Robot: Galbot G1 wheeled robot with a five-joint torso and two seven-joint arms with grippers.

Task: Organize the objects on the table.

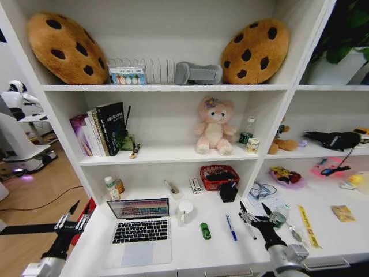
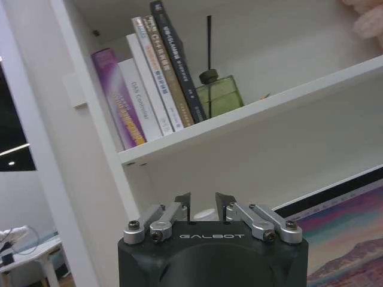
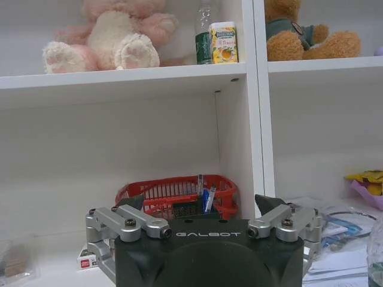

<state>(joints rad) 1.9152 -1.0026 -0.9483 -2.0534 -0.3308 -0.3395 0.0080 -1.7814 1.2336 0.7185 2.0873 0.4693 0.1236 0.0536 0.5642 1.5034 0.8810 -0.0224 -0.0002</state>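
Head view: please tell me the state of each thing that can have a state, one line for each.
Laptop: lid open, screen lit.
Green toy car: on the table, apart from the pens.
Blue pen: lying flat beside the car.
White mug: upright.
Red basket: upright, things inside.
Left pincer: open, empty, off the table's left edge.
Right pincer: open, empty, above the table.

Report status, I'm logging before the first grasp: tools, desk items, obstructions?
Left tool open, off desk's left edge. Right tool open above thin black pen. Silver laptop, tiny green toy car, blue pen untouched. White mug between laptop and car.
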